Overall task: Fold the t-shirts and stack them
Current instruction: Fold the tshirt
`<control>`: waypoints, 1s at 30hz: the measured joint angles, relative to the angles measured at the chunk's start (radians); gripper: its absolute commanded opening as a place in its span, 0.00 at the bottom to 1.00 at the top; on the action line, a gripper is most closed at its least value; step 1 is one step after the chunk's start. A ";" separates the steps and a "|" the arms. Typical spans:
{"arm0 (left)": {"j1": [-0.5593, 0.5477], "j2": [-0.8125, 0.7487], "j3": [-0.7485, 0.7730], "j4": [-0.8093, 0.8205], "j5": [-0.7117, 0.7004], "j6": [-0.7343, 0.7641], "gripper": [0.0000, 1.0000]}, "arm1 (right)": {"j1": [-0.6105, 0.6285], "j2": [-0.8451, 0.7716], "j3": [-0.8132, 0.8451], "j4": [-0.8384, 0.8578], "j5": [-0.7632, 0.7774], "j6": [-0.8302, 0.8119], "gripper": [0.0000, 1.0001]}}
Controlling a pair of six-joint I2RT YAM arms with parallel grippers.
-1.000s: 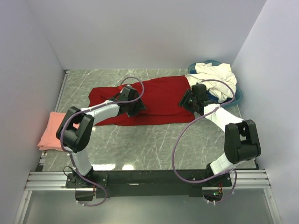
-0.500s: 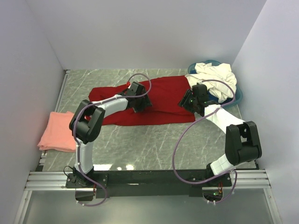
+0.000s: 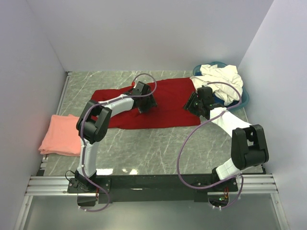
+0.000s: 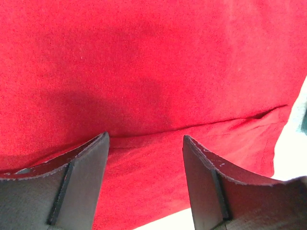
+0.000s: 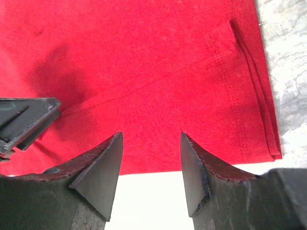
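Left fingers (image 4: 81, 187) and right fingers (image 5: 96, 177) gape empty over the red t-shirt (image 3: 168, 103).

No legible text, label, brand, number or sign in any view. Red t-shirt (image 3: 168, 103): plain cloth close up from both wrist views, seams and stitching only, no print or tag readable.

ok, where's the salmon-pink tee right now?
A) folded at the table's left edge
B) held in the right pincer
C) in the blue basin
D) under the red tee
A: the salmon-pink tee lies folded flat at the left edge of the table, left of the red tee.
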 measured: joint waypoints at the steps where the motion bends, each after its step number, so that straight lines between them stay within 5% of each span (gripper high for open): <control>1: 0.002 0.000 0.002 0.000 0.000 0.000 0.68 | 0.000 0.000 0.000 -0.002 0.002 0.000 0.58; 9: 0.034 -0.025 -0.019 0.010 0.000 0.011 0.68 | 0.000 0.001 -0.008 0.005 0.003 0.009 0.53; 22: 0.318 -0.698 -0.646 0.048 -0.054 -0.044 0.62 | 0.023 -0.054 -0.157 0.011 0.023 0.061 0.49; 30: 0.518 -0.919 -0.923 -0.019 -0.120 -0.083 0.59 | 0.010 -0.192 -0.274 -0.004 0.042 0.079 0.48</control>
